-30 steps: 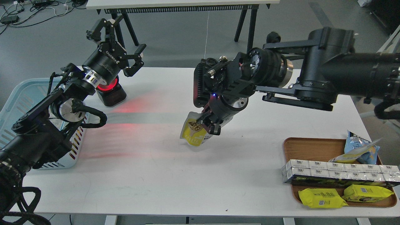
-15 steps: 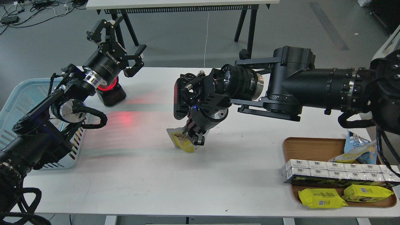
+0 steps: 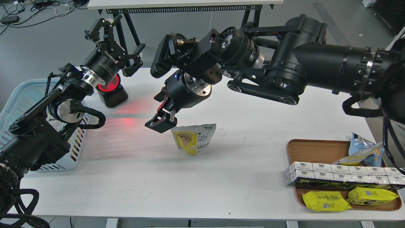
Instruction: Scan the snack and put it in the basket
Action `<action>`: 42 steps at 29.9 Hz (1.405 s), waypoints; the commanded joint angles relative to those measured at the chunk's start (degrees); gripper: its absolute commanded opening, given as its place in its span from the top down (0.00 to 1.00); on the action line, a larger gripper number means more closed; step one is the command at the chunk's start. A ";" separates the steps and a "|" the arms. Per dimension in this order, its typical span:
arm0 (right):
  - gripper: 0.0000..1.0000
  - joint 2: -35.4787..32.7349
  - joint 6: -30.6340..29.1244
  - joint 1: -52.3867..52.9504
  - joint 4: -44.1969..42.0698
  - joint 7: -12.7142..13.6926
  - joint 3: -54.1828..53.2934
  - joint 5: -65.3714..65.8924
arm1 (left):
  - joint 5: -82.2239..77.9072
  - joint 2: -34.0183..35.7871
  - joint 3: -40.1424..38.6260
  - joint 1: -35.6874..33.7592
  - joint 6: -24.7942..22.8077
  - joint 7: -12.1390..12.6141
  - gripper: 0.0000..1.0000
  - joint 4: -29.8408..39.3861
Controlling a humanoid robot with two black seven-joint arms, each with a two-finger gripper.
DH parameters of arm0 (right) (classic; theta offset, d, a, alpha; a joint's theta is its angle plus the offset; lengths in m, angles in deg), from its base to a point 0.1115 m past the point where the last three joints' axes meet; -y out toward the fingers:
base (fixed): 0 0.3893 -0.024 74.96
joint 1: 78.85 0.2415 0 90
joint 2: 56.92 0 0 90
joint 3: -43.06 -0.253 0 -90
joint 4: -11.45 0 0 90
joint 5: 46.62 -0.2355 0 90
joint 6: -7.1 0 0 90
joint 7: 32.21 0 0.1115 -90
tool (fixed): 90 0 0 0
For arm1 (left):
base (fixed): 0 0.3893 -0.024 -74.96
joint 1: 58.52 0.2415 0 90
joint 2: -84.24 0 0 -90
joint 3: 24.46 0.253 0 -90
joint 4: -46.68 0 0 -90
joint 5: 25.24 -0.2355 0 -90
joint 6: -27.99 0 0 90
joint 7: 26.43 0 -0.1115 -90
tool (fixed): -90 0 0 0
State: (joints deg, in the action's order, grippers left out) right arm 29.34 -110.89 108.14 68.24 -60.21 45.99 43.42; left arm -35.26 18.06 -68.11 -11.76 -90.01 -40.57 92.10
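The snack pouch (image 3: pixel 193 139), yellow below and grey-white above with a round nut picture, stands on its own on the white table (image 3: pixel 158 183) near the middle. My right gripper (image 3: pixel 158 111) hangs just up and left of the pouch, open and empty, not touching it. My left gripper (image 3: pixel 120 36) is open and empty, raised above a black scanner (image 3: pixel 109 91) with a glowing red ring at the table's back left. The light blue basket (image 3: pixel 19 95) stands at the far left, partly hidden behind my left arm.
A brown tray (image 3: pixel 292 145) at the front right holds a blue-and-yellow crinkled bag (image 3: pixel 364 150), a row of long boxes (image 3: pixel 341 174) and two flat yellow packets (image 3: pixel 326 201). Red scanner light falls on the table left of the pouch. Another table's legs stand behind.
My right gripper carried the pouch leftward, set it upright on the table, opened and rose up and to the left of it. My left arm barely moved.
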 commanded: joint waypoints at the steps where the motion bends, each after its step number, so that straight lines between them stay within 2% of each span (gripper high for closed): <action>1: 0.00 -6.52 0.00 0.40 -1.77 0.00 -5.37 -5.73 | -0.17 2.19 0.06 -0.18 0.00 0.34 0.00 -0.07; 5: 0.00 -15.13 0.00 -0.57 -3.44 0.00 -10.13 -13.46 | -0.09 3.95 -0.03 -0.44 0.00 0.34 0.00 -0.07; 10: 0.00 -27.26 0.00 -3.11 -5.72 0.00 -10.49 -28.30 | -0.26 4.22 -0.03 -2.73 0.00 -0.54 0.00 0.19; 13: 0.00 -34.73 0.00 -5.92 -5.82 0.00 -11.01 -38.41 | -0.26 4.13 -0.20 -3.17 0.00 -0.19 0.00 0.46; 18: 0.00 -42.30 0.00 -10.32 -5.73 0.00 -11.54 -53.80 | -0.09 7.02 -0.91 -5.10 0.00 0.43 0.00 0.63; 27: 0.00 -46.53 0.00 -12.26 -5.73 0.00 -11.72 -56.55 | -0.09 9.75 -1.61 -10.37 0.00 -0.45 0.00 -2.44; 32: 0.00 -48.37 0.00 -12.61 -5.73 0.00 -11.72 -56.55 | 0.70 8.44 -8.46 -10.20 0.00 -2.73 0.00 -1.83; 33: 0.00 -48.90 0.00 -12.87 -5.73 0.00 -11.72 -56.55 | 0.53 8.43 -8.47 -10.72 0.00 -2.56 0.00 -2.18; 37: 0.00 -50.31 0.00 -14.36 -5.64 0.00 -11.72 -59.17 | 0.62 9.31 -5.49 -13.44 0.00 -2.30 0.00 -2.18; 42: 0.00 -51.89 0.00 -17.43 -5.73 0.00 -11.72 -66.72 | 0.53 14.40 6.89 -19.50 0.00 -2.65 0.00 -0.78</action>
State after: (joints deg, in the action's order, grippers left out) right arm -21.82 -110.90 92.52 62.56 -60.22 34.24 -18.76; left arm -34.66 29.78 -67.94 -27.42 -90.01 -43.00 90.61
